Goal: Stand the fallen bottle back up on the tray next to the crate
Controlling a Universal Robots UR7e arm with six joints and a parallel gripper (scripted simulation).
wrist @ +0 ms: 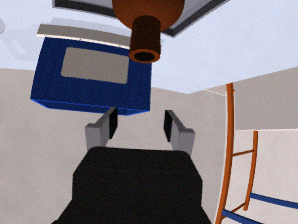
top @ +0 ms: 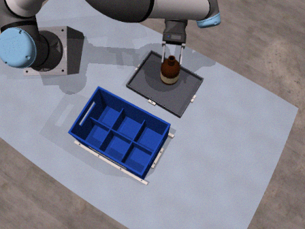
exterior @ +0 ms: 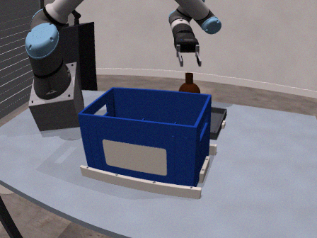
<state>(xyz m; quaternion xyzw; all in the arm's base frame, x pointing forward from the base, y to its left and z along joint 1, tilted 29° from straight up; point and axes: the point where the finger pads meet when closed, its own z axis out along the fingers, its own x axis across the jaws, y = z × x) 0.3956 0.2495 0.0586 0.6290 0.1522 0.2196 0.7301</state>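
Note:
A brown bottle (top: 170, 72) (exterior: 189, 87) (wrist: 148, 11) with a pale label stands upright on the dark grey tray (top: 143, 82) (exterior: 218, 124). Its neck points up, and its lower part is hidden behind the crate in the exterior view. My gripper (top: 172, 63) (exterior: 191, 65) (wrist: 140, 118) is open and empty. It hangs above the bottle's mouth, apart from it, as the exterior view shows. The blue crate (top: 117, 102) (exterior: 92, 136) (wrist: 47, 87) stands upright beside the tray, and its compartments look empty in the top view.
Pale strips (top: 110, 162) (exterior: 141, 182) lie along the crate's sides. Small pale blocks (top: 152, 102) sit at the tray's edges. The robot's base (top: 73, 51) (exterior: 58, 113) stands at the left of the table. An orange rack (wrist: 229, 150) shows in the wrist view.

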